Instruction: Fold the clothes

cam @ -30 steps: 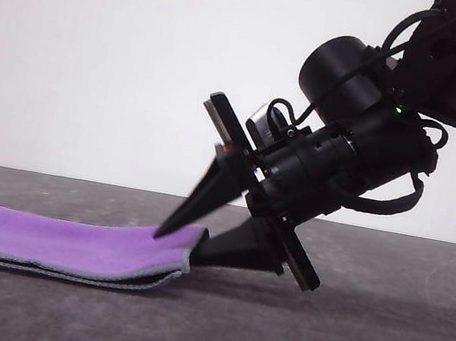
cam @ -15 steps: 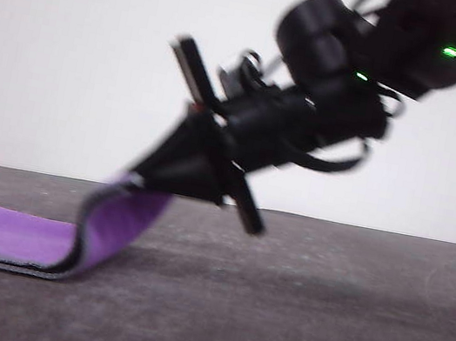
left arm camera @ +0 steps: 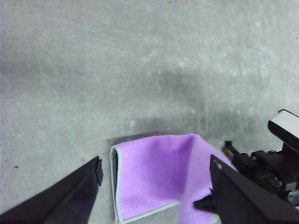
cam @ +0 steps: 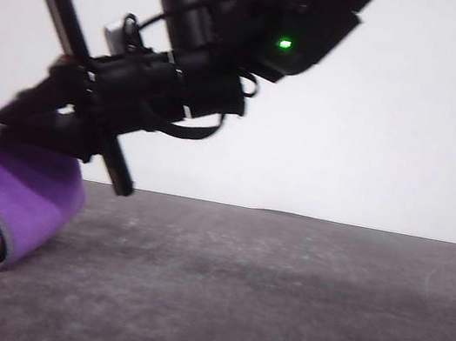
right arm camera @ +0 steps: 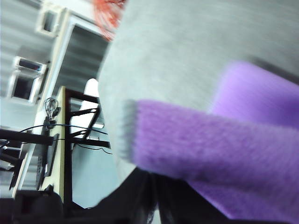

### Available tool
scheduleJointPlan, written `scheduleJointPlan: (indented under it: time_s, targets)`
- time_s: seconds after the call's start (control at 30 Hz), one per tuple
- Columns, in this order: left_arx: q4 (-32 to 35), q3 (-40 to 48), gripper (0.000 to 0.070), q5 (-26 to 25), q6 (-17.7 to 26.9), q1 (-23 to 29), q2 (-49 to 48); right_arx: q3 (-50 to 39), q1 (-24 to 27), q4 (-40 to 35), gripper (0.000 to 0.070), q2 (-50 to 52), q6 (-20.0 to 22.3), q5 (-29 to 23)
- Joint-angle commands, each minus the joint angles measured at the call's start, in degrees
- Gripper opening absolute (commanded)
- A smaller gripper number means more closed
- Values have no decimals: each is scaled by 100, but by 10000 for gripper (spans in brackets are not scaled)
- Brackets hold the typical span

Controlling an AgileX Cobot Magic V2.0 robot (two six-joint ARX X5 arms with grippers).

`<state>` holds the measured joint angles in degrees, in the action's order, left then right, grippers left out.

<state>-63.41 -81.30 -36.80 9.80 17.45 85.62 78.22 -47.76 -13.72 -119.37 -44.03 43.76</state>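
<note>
Change: right gripper [cam: 7, 121] swung cloth [cam: 20, 196] edge up + back over itself vs 1 s ago.
Grip: clenched on cloth edge.
L gripper [left arm camera: 154, 186]: spread wide above cloth.
Cloth: looped, rest on tabletop [cam: 275, 303].
Meaning: fold approx half done.

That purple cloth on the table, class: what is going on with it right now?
The right gripper is shut on one edge of the purple cloth and holds it raised above the grey table, so the cloth curls into a loop while its other part lies flat. The fold is not yet laid down. The left gripper hovers open above the cloth, touching nothing.
</note>
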Motion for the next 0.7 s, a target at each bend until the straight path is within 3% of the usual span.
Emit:
scheduleJointPlan:
  time_s: [0.0,0.27,0.3,0.4,0.43,0.67]
  targets:
    - [31,-66,446,-9,-1,15,86,213,-109,41,0,-265,-63,29]
    - [43,-66,446,-9,0,17,86,364,-135,186,24,-385,32,80]
    - [45,-66,446,-9,-1,17,85,364,-135,194,85,-385,64,116]
    - [45,-66,446,-9,0,17,85,364,-137,184,362,-385,94,149]
    - [45,-66,446,-9,0,17,86,364,-137,179,419,-385,94,155]
    - [45,-66,446,-9,-1,17,87,364,-140,171,431,-385,101,278]
